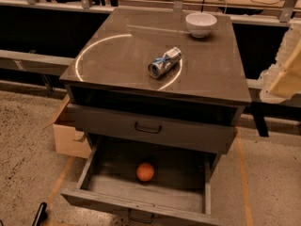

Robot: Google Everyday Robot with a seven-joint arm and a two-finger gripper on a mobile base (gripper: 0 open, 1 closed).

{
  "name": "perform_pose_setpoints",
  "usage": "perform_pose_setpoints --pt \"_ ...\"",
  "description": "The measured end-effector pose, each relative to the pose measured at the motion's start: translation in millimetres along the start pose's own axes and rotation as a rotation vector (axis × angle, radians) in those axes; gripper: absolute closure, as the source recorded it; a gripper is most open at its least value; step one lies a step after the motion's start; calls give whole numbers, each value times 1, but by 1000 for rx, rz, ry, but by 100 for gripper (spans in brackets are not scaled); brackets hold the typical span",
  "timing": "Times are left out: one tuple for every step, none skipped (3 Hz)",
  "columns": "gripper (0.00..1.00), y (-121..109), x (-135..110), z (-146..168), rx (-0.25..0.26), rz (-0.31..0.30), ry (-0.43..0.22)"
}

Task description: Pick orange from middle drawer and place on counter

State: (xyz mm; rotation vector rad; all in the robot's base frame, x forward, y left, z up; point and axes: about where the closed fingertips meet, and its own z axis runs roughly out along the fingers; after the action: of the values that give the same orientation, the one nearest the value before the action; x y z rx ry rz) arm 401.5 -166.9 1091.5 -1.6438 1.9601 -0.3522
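Observation:
The orange (145, 172) lies on the lighter grey floor of the middle drawer (136, 202), which is pulled far out at the bottom of the cabinet. The orange sits about halfway back in the drawer, about mid-width. The counter (117, 60) is the glossy dark top slab with a curved light streak. My gripper (281, 74) is a pale yellowish shape at the right edge of the view. It hangs beside the counter's right side, well above counter height, far above and to the right of the orange. It holds nothing that I can see.
A crushed silver can (164, 62) lies on its side mid-counter. A white bowl (201, 24) stands at the counter's back right. Another drawer (150, 126) with a black bar handle juts slightly out above the orange. A cardboard box (68, 135) sits left of the cabinet.

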Motion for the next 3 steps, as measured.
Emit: perform_pose_setpoints --pt "0 0 0 0 0 0 0" --pt "0 0 0 0 0 0 0" --pt "0 0 0 0 0 1 -1"
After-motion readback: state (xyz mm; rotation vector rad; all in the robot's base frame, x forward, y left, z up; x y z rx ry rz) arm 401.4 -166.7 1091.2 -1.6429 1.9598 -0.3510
